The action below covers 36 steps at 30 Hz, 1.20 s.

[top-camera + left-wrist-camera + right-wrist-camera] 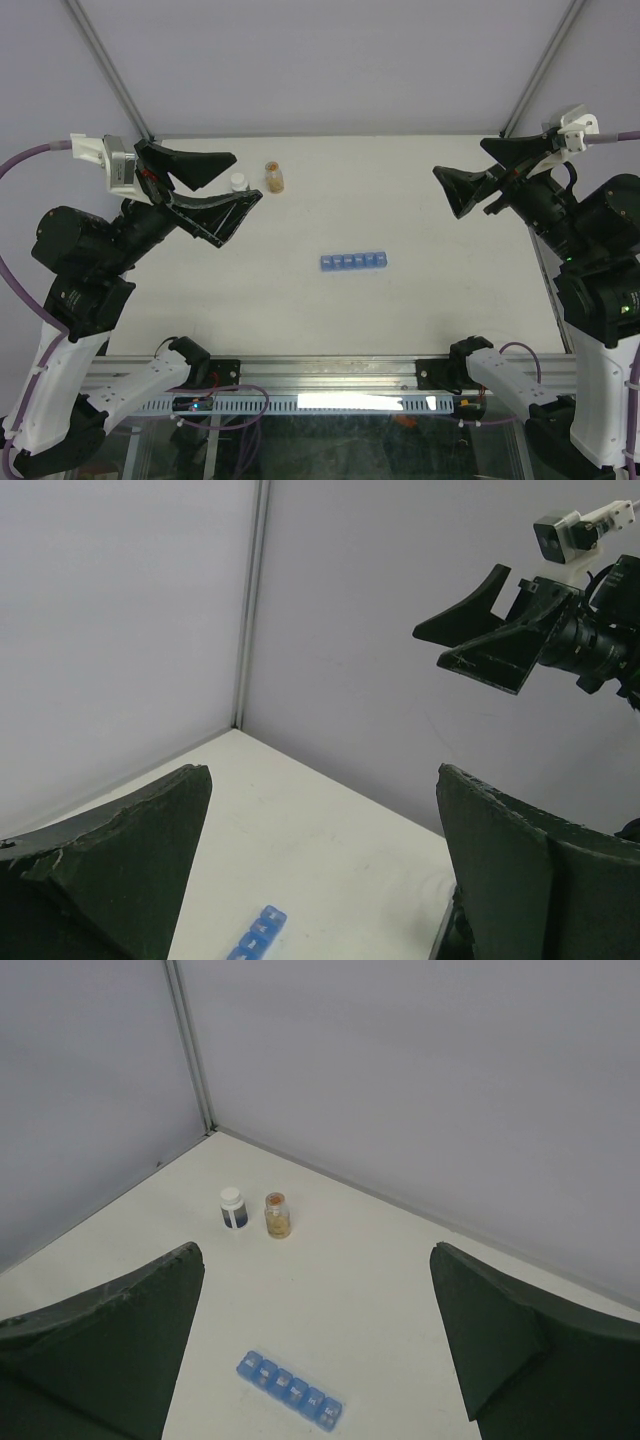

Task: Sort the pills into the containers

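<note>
The pills [274, 180] [277, 1222] show as an amber cluster inside a small clear vial standing upright at the back left of the table. The containers [354, 261] [292, 1391] [258, 938] are one blue strip of lidded compartments lying flat mid-table, the lids down. My left gripper [247, 176] [320, 780] hangs open above the table's back left, near the vial, with nothing between its fingers. My right gripper [460, 158] [315, 1255] [480, 630] hangs open at the back right, also holding nothing. Both are well off the strip.
A white-capped bottle [238, 182] [232, 1208] with a dark label stands just left of the vial. Grey walls close the back and sides, meeting at metal corner posts [110, 70]. The white table [400, 320] ends in an aluminium rail at the near edge.
</note>
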Available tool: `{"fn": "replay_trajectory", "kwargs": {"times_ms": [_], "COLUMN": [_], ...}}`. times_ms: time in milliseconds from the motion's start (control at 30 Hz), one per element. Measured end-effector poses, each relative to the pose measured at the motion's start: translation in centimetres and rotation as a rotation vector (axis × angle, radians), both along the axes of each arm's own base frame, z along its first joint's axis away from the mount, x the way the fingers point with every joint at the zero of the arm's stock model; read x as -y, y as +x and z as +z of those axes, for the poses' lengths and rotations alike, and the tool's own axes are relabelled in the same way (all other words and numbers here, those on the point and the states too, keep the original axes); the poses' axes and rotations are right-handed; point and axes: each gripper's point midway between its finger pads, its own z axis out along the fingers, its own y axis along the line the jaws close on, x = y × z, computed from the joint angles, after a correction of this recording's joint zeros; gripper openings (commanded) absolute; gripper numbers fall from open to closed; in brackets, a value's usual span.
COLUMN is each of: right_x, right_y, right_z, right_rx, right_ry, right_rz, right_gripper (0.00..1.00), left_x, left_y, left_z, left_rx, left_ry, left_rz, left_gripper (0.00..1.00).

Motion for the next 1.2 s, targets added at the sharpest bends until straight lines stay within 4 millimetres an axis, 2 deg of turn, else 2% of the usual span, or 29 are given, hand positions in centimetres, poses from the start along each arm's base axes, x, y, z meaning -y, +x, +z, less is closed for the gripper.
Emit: {"fn": "replay_trajectory", "kwargs": {"times_ms": [1200], "right_x": [0.65], "right_y": [0.63], "right_z": [-0.48], "right_rx": [-0.013], "right_ry": [0.0], "right_rz": [-0.047], "right_gripper": [0.99], "left_x": [-0.02], "left_y": [0.04], "left_z": [-0.03], "left_rx": [0.008], "left_ry": [0.006], "left_rz": [0.004], "left_gripper": [0.99]}}
